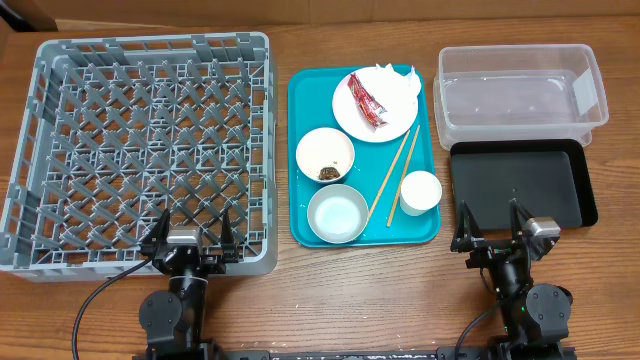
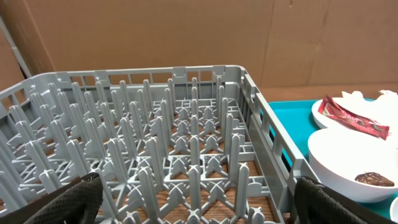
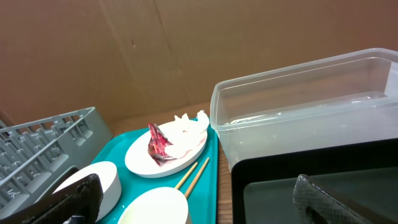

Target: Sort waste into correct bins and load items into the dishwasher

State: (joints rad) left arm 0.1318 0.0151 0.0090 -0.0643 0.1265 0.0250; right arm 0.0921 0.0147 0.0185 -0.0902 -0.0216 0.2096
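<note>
On the plate [image 1: 395, 122], at the far end of the teal tray [image 1: 301, 92]: red wrapper [image 1: 366, 101] beside a crumpled napkin [image 1: 398, 80]. Nearer on the same tray: bowl with brown scraps [image 1: 306, 150], empty bowl [image 1: 337, 214], cup [image 1: 420, 192], chopsticks [image 1: 394, 175] slanting between plate and cup. Left of the tray, the grey rack [image 1: 150, 140], bare. Right of it, clear tub [image 1: 520, 90] at the back, black tray [image 1: 515, 185] in front. Nothing sorted or loaded, judging by this.

Easy to drag the napkin along or shove the plate when pinching so flat and slippery a wrapper. Easy too to spill scraps by tilting the bowl short of a bin, or to roll the chopsticks against the cup.

Left gripper [image 1: 193, 218] raised at the rack's near wall, fingers spread wide, holding nothing. Right gripper [image 1: 491, 212] raised at the near edge of the black tray, likewise spread and empty. Both apart from the teal tray.
</note>
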